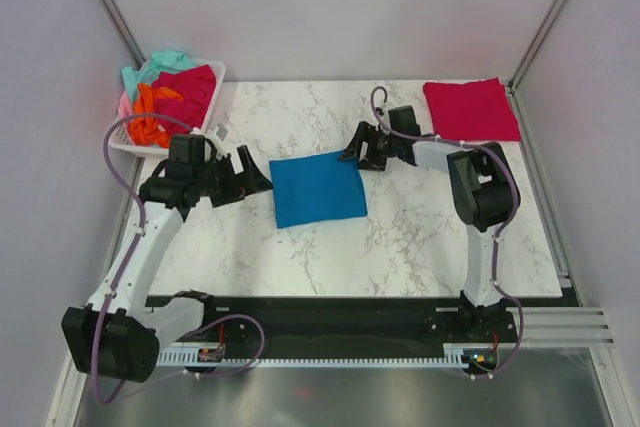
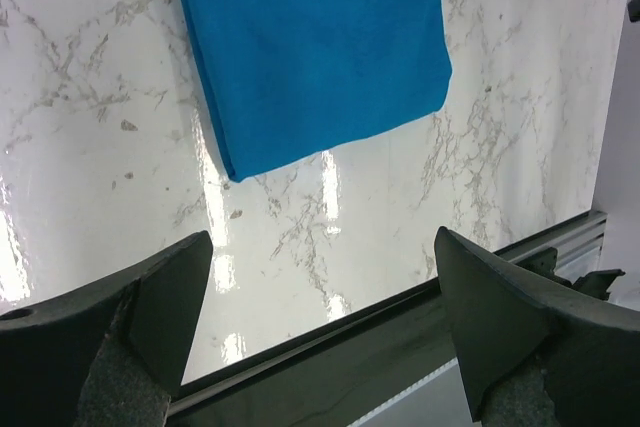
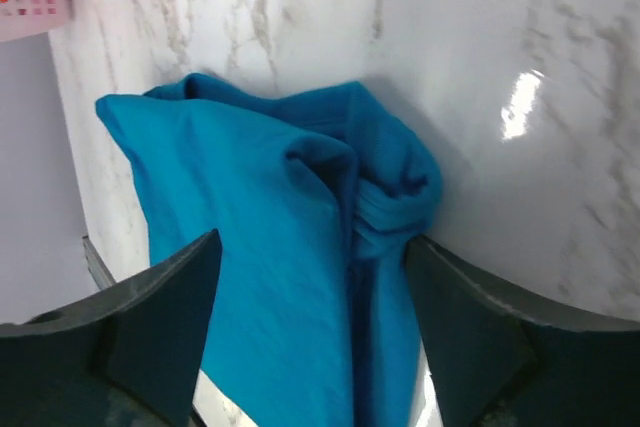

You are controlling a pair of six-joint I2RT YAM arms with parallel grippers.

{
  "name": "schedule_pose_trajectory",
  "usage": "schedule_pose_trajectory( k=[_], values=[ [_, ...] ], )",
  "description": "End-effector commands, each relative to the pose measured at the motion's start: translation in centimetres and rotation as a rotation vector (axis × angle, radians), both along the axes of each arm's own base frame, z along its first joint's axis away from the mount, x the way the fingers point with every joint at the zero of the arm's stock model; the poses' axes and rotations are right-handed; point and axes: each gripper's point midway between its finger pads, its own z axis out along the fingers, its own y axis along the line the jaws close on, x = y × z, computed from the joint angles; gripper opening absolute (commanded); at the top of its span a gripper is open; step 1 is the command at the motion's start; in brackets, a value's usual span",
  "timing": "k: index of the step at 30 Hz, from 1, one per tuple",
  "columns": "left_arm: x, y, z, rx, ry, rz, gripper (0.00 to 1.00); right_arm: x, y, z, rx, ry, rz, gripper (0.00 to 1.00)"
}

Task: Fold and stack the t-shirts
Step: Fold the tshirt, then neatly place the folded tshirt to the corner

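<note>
My left gripper (image 1: 250, 173), jaws wide apart, sits near the left edge of the blue shirt (image 1: 318, 190). My right gripper (image 1: 356, 153), jaws apart, straddles its bunched far-right corner. The table (image 1: 420, 242) stretches open toward the near edge.

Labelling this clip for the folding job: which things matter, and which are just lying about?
Job: blue t-shirt, folded red t-shirt, heaped loose shirts.
Just there: white basket holding that heap, marble table.

Blue t-shirt (image 2: 310, 57) partly beyond left-wrist view
</note>
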Motion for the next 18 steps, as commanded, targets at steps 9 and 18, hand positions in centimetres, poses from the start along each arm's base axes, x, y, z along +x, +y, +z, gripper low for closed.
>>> schedule_pose_trajectory(
  k=[9, 18],
  values=[
    [-3.5, 0.5, -3.8, 0.022, 0.007, -0.049, 1.00, -3.0, 3.1, -5.7, 0.088, 0.076, 0.068, 0.01],
    [-4.9, -0.5, -0.7, -0.043, -0.144, -0.096, 1.00, 0.9, -3.2, 4.5, -0.265, -0.196, 0.031, 0.00]
  ],
)
